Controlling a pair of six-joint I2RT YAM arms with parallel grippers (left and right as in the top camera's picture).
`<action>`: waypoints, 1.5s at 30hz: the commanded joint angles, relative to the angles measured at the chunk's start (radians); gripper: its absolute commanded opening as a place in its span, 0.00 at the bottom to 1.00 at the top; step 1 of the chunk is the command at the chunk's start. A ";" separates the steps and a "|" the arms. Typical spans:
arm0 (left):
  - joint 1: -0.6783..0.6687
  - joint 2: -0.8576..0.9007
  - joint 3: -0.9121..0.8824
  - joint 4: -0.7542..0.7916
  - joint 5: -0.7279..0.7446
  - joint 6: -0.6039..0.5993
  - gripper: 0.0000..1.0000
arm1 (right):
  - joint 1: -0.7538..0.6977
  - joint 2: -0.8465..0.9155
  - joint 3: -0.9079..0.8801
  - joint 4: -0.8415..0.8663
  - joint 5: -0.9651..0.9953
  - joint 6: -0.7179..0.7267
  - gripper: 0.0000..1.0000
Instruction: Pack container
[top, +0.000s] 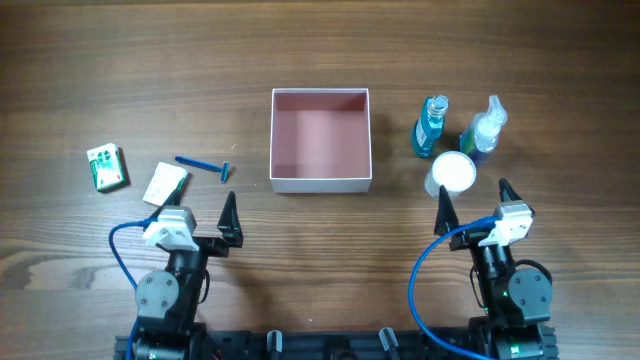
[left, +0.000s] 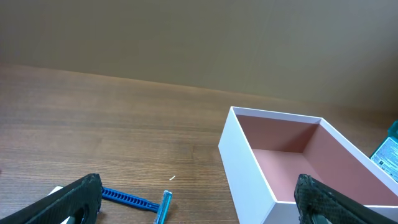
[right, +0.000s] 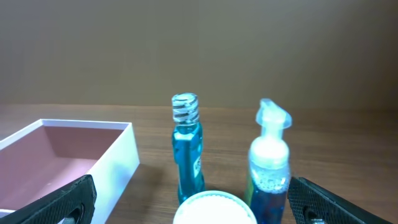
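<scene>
Overhead view. We see the container (top: 320, 183), a square, shallow box with white walls and a pink inside, at the centre of the frame on the wooden tabletop (top: 320, 50), its pink floor fully in view.

To its right stand a blue bottle (top: 431, 128) with a striped cap and a spray bottle (top: 485, 128). A white round canister (top: 453, 173) sits just below them.

To the left of the box lie a blue razor (top: 205, 166), a pale sachet (top: 165, 185) and, farther left, a green-and-white packet (top: 106, 168).

In the lower right, the right tool (top: 473, 198) has its two fingers spread wide apart and grips nothing. It sits just below the white canister.

Left wrist view. The left tool (left: 198, 190) likewise has its fingers wide apart at the bottom corners of the frame, with nothing between them. Between those corners we see the razor at lower left and the near corner of the box at right.
</scene>
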 joint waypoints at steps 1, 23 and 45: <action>0.002 -0.007 -0.008 0.005 0.012 0.016 1.00 | -0.004 -0.002 -0.001 0.006 -0.068 0.038 1.00; 0.001 0.582 0.755 -0.641 -0.015 -0.168 1.00 | -0.004 0.853 0.954 -0.659 -0.127 0.006 1.00; 0.001 1.050 1.091 -0.920 0.098 -0.169 1.00 | -0.004 1.527 1.284 -0.855 -0.035 0.053 1.00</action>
